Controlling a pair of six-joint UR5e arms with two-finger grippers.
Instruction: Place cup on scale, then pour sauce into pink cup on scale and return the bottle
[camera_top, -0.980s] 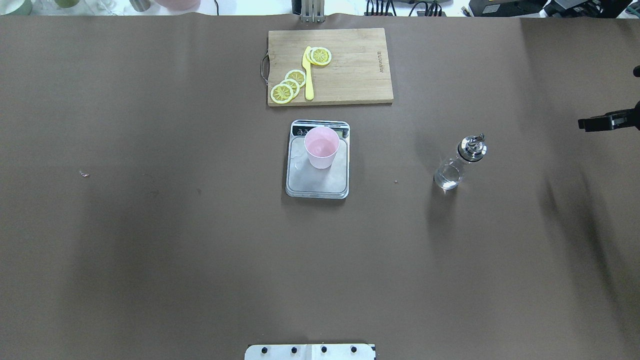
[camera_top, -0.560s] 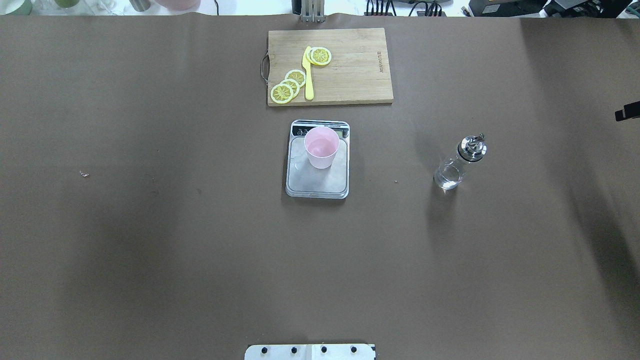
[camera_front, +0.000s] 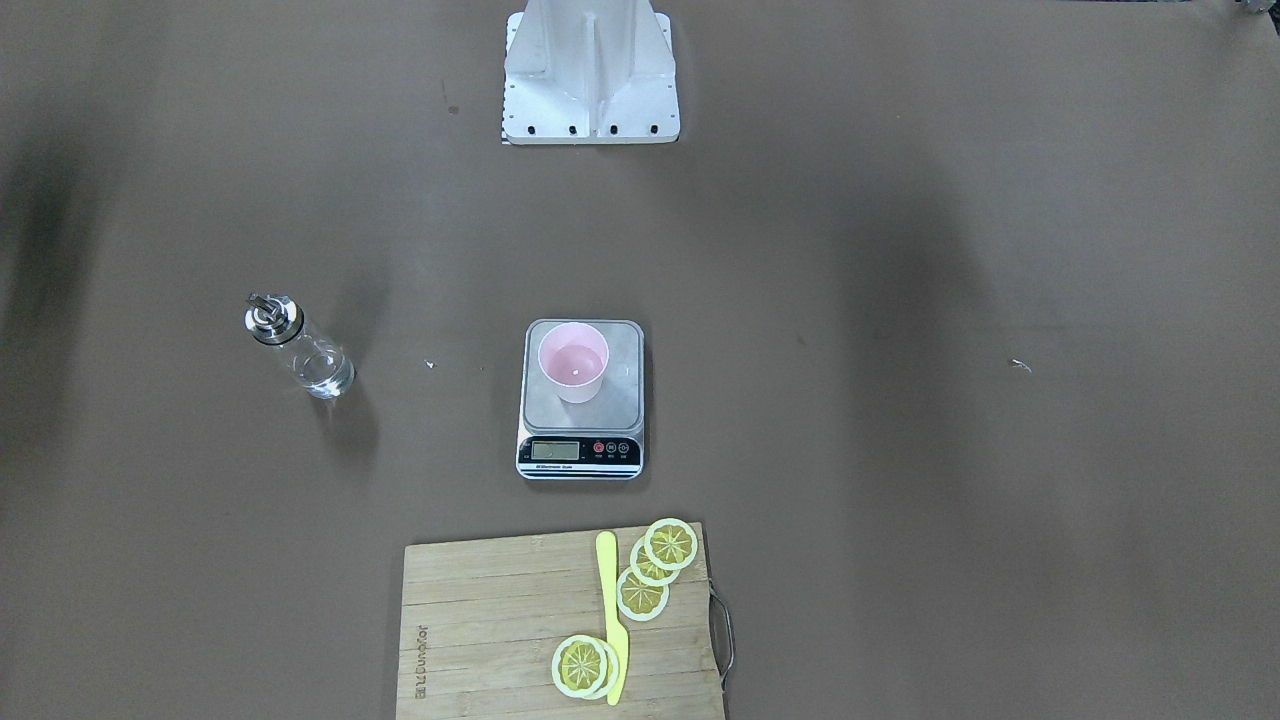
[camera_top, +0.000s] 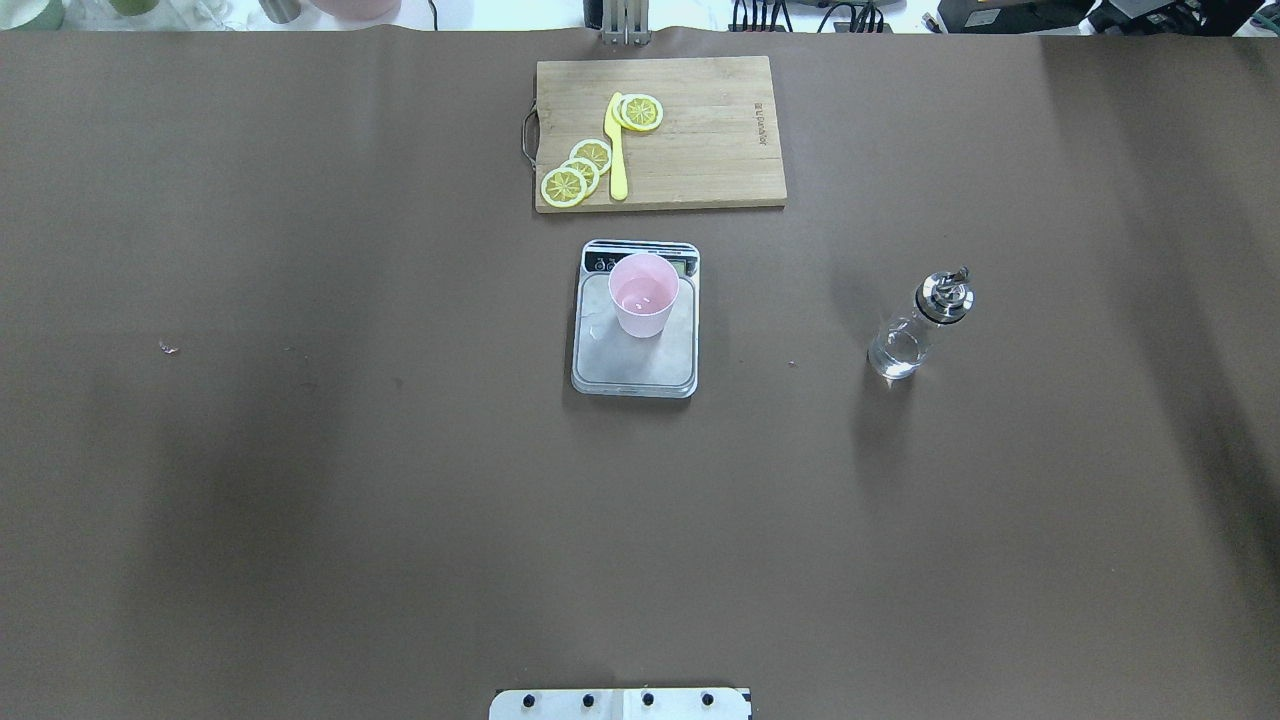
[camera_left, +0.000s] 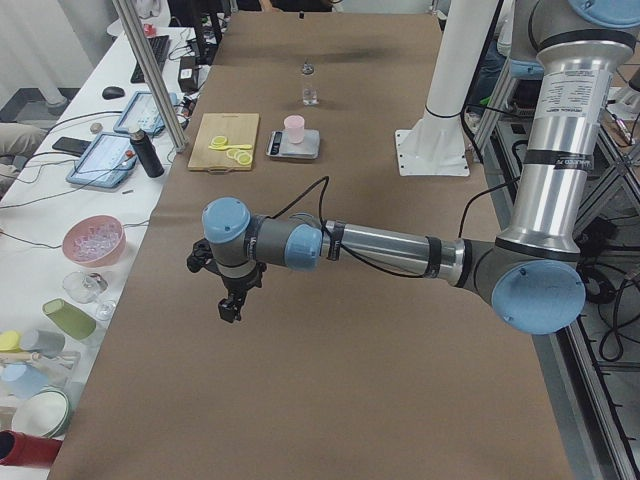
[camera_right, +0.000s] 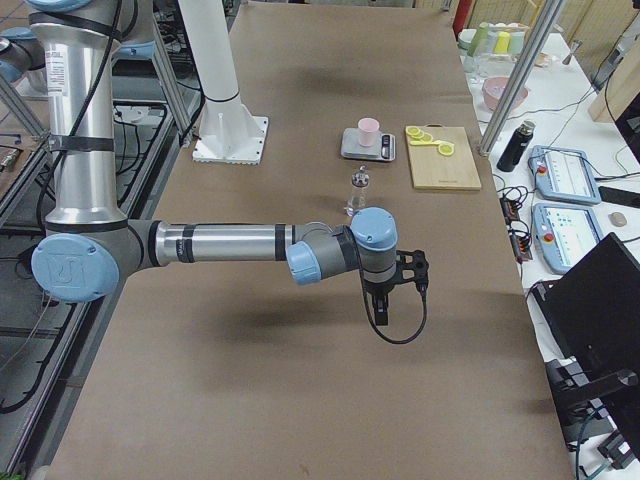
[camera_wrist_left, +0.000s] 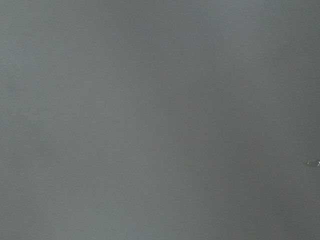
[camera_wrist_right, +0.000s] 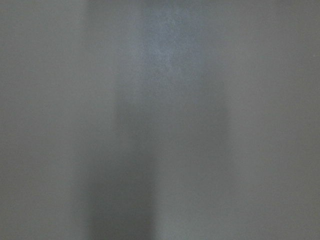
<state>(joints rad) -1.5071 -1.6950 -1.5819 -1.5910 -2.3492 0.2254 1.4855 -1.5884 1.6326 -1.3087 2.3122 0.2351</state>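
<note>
The pink cup (camera_top: 643, 296) stands upright on the scale (camera_top: 634, 370), toward the platform's far end, just by the display strip. The bottle (camera_top: 915, 325) stands on its own on the table, well to the right of the scale – nothing touches it. The cutting board (camera_top: 700, 140) with lemon slices (camera_top: 580, 170) lies just beyond the scale.

Both arms hang over bare table at the ends, well apart from everything. You see the left gripper (camera_left: 231, 303) and the right gripper (camera_right: 382, 312) only in the side views, so you can't tell whether either is spread or closed; neither seems to carry anything. The wrist cams show only blank table.

Prob. the cup step is done. You can't tell whether sauce is in the cup: the liquid is clear, and the display is too small to read.

Risks if you go for a pour:
- Smooth glass with a heavy metal spout – an off-centre grip could let the bottle twist or slip.
- The cup looks light, so a nudge from the spout could tip it or push it off the platform.
- Clear liquid is hard to see, so overpouring is easy; drips could hit the display, w/ the cup so close to it.
</note>
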